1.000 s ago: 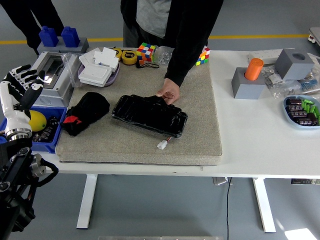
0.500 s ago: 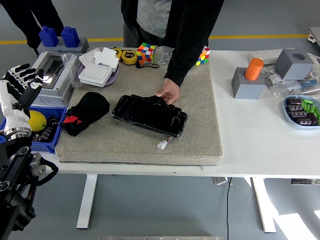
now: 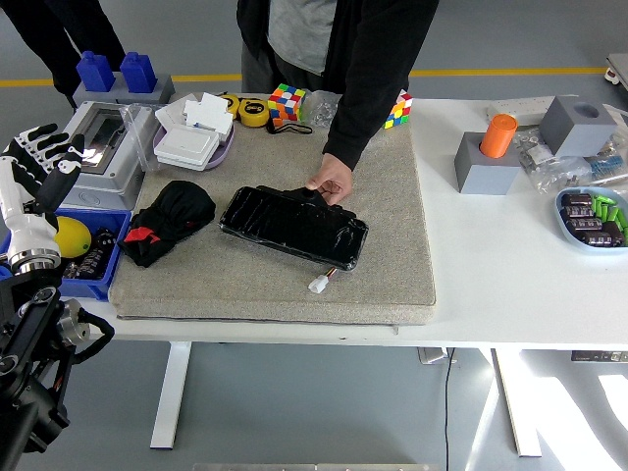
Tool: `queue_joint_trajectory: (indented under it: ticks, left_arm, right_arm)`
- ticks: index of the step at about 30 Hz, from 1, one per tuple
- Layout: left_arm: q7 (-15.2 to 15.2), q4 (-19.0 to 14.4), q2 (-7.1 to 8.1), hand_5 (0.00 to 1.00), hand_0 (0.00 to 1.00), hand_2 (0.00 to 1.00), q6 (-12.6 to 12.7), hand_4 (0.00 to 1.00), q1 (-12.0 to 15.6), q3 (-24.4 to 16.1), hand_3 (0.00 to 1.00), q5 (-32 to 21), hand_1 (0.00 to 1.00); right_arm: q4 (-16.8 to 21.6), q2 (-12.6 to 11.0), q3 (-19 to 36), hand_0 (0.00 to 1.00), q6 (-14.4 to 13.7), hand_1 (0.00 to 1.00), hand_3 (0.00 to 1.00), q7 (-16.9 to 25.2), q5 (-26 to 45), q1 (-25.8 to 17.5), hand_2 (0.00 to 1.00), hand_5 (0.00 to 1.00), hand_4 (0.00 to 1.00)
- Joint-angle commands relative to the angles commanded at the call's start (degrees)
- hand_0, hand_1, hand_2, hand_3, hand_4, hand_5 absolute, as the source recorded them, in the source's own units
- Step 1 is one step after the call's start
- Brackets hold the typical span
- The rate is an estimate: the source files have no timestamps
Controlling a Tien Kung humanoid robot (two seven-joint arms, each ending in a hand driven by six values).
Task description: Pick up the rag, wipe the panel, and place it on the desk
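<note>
Barely shifted, left robot hand [image 3: 37, 162] hovers spread by the table's left edge, rag [image 3: 169, 222] untouched.

Standing person in a dark jacket [image 3: 373, 59] cut off at the top edge, head out of sight; small things in the pale blue oval dish [image 3: 567, 218] at the right edge too tiny to tell; right hand nowhere in sight
</note>
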Motion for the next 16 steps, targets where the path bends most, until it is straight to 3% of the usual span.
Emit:
queue_joint_trajectory:
  ticks: [16]
  left_arm:
    - [-0.1,-0.6,-0.21,0.198,0.463,0.548,0.0,0.844,0.8,0.1,0.560,-0.1,0.535]
  right_arm:
    - [-0.2,0.2,0.2,0.590,0.0,0.596,0.524,0.0,0.0,0.2,0.523,0.343,0.872]
